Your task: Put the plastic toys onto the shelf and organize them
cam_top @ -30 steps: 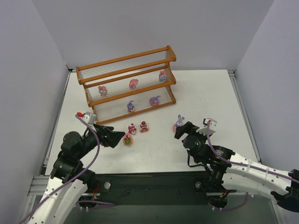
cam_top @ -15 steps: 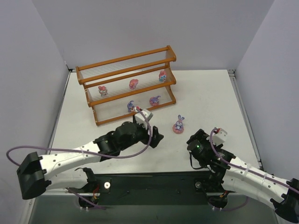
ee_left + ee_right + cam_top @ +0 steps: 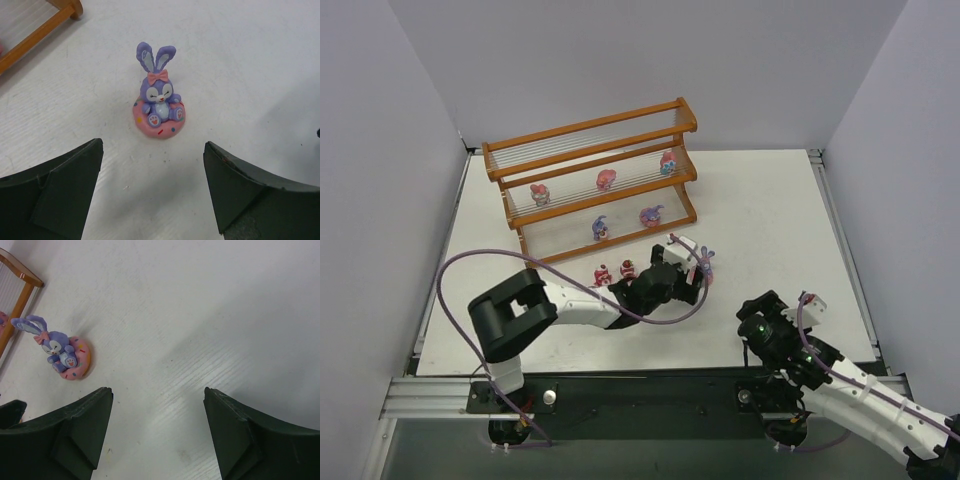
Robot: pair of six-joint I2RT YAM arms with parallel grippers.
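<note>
Left wrist | purple bunny toy [image 3: 159, 102] just ahead of left end effector [image 3: 152, 150], centred (untouched) | jaws spread wide, empty

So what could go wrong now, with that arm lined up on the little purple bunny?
The purple bunny is small and tall-eared; if the left fingers close off-centre, they may tip or shove it. The left arm also lies right beside two red toys and might sweep them aside.
</note>
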